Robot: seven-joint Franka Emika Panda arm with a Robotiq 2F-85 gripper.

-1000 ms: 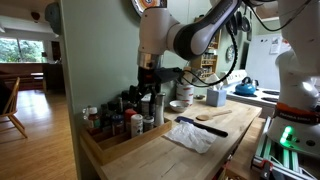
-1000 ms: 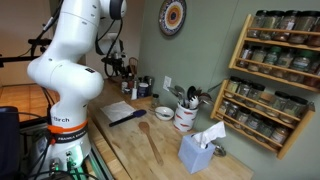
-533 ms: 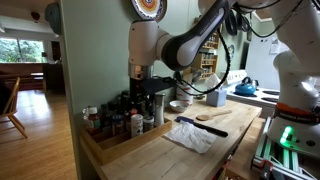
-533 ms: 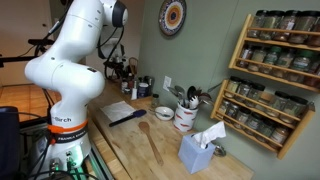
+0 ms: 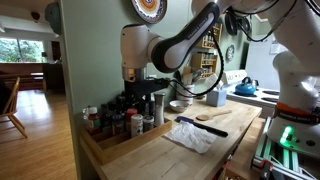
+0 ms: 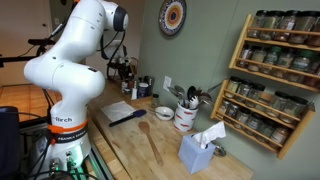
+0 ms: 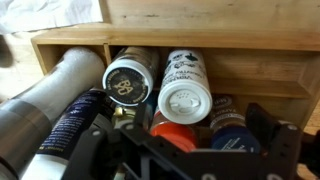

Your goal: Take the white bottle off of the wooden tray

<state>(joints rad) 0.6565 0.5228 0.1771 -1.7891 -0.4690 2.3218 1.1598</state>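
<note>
White bottle is seen standing upright in the wooden tray, packed among other jars, with its long axis vertical. It is placed just below and slightly ahead of the end effector, whose fingers are seemingly spread apart to either side, though the edges are blurred.

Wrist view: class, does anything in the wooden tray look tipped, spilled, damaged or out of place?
Nothing stands out. The white bottle stands upright in the wooden tray, packed close among other capped jars; no spill or damage shows.
</note>
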